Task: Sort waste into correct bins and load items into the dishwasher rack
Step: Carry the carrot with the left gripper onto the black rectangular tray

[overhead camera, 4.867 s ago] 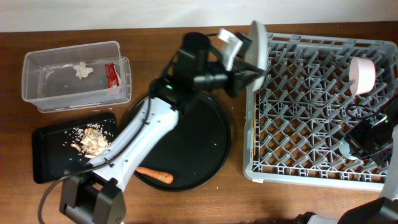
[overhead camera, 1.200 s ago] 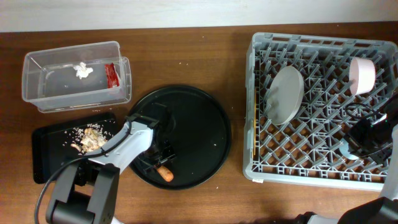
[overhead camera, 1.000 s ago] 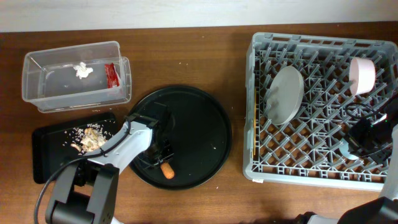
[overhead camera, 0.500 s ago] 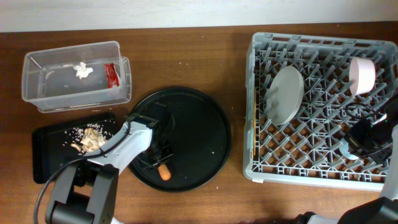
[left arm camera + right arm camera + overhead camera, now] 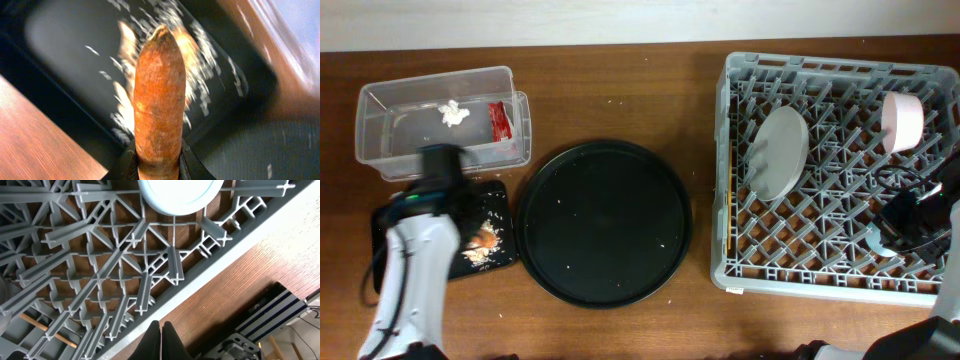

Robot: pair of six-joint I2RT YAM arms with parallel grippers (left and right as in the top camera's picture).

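Note:
My left gripper [image 5: 472, 225] is shut on the orange carrot [image 5: 159, 100] and holds it over the flat black tray [image 5: 395, 250], above the beige-white food scraps [image 5: 200, 55]. The clear tub [image 5: 440, 120] holds the white tissue [image 5: 450, 113] and the red wrapper [image 5: 498, 120]. The grey dishwasher rack [image 5: 800, 270] holds the grey-white plate [image 5: 780, 150], the pinkish bowl [image 5: 903, 122] and the light blue cup [image 5: 180, 192]. A chopstick [image 5: 730, 215] lies along the rack's left wall. My right gripper [image 5: 161, 330] is shut and empty at the rack's right side.
The large round black tray [image 5: 605, 220] lies between the flat black tray and the rack, with only crumbs on it. Brown wooden table [image 5: 620, 80] shows around everything. A metal rail [image 5: 270, 310] runs beyond the rack's edge in the right wrist view.
My left gripper took the carrot off the round black tray and carried it left over the flat black tray. Earlier the plate went into the rack. The right arm has not moved.

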